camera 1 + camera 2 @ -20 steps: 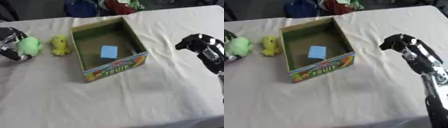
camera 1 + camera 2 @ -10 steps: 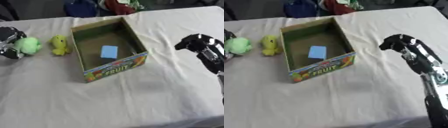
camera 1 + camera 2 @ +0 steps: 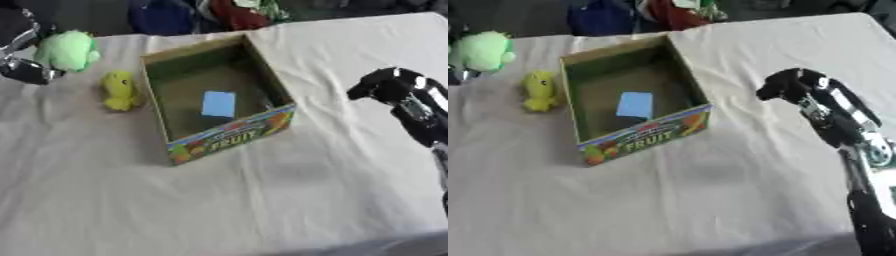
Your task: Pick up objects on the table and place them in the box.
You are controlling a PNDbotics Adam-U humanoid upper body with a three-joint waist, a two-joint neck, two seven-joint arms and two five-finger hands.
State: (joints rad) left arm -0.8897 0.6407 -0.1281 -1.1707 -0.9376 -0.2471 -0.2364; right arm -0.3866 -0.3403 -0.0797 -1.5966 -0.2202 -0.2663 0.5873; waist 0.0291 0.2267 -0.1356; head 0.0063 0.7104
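Green toy [image 3: 66, 50] sits clamped in our left robot hand [image 3: 23, 52], left of the box [image 3: 215, 97]; right robot hand [image 3: 798, 90] hangs curled, empty.

Only thing I can actually read from here is "FRUIT", in big light letters on the colourful front panel of the box [image 3: 642, 139], the side facing me. There's a smaller line of print just above that word on the same panel, but I can't make it out.
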